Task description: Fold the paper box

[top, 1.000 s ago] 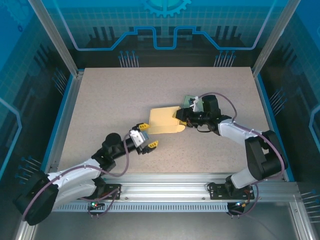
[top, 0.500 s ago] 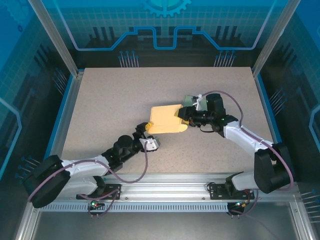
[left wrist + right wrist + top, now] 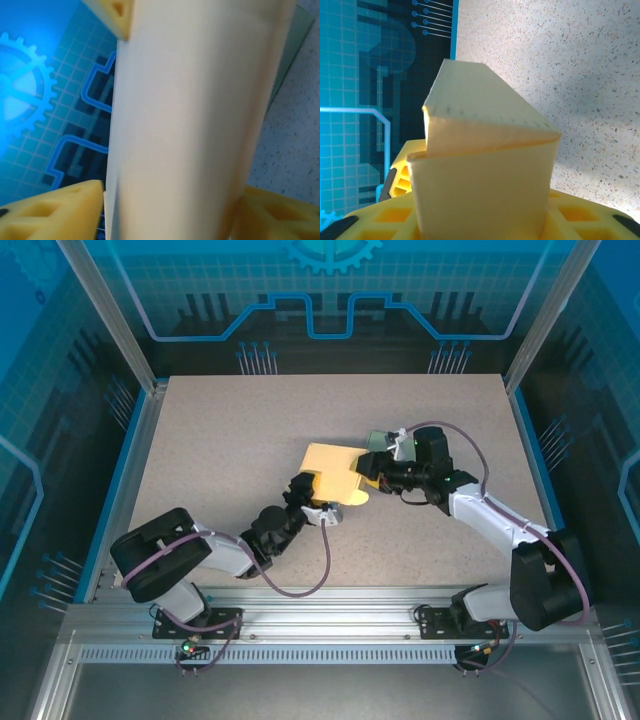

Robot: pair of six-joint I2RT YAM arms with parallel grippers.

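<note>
Left gripper (image 3: 315, 498) reached box (image 3: 332, 466) — grip unclear.

Both arms are the same build. Left arm (image 3: 225, 552) and right arm (image 3: 495, 520): pale grey-white link shells, chunky black joint housings. Each has a mauve cable (image 3: 300, 590) looping loose outside the links. Black base plates (image 3: 195, 620) are bolted to the aluminium rail (image 3: 330, 625). Left gripper (image 3: 318, 504) and right gripper (image 3: 366, 472) have black bodies. Fingers (image 3: 395, 215) are yellow moulded plastic with a waffle grid of open pockets and black inserts at the outer edges.
</note>
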